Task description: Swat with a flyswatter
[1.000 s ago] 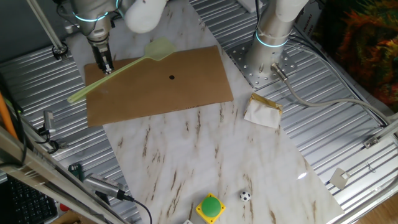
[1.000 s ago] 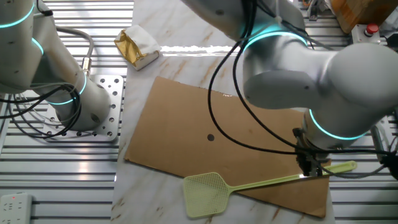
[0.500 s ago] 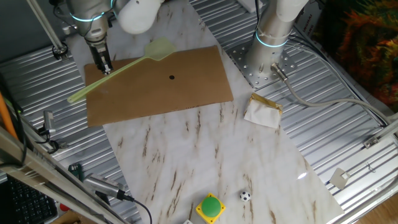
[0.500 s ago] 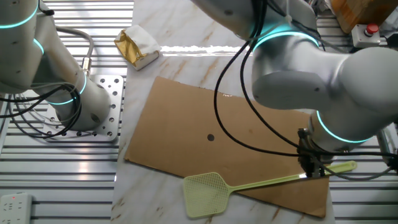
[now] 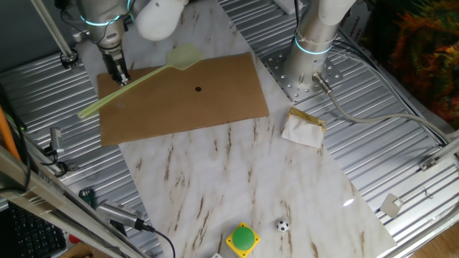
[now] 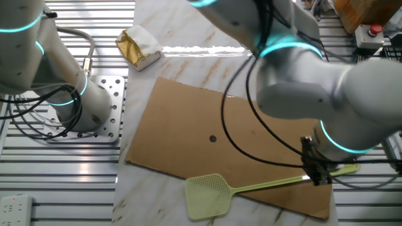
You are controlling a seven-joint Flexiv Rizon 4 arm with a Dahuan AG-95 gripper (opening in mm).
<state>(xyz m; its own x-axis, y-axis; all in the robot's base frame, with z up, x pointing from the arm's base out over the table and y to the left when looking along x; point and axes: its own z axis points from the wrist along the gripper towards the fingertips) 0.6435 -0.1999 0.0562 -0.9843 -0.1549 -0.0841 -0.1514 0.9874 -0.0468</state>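
The yellow-green flyswatter lies slantwise across the far left part of the brown board, its squarish head over the board's far edge. In the other fixed view the flyswatter lies along the board's near edge, head on the marble. My gripper points straight down with its fingertips shut just above the rod, about a third of the way from the handle end; it also shows in the other fixed view. A small black dot marks the board's middle.
A second arm's base stands on a metal plate right of the board. A crumpled white-and-gold packet lies near it. A green button on a yellow box and a tiny ball sit at the near marble edge. Tools lie at the left.
The arm's upper body has shifted slightly in the other fixed view. The gripper and the flyswatter have stayed where they were.
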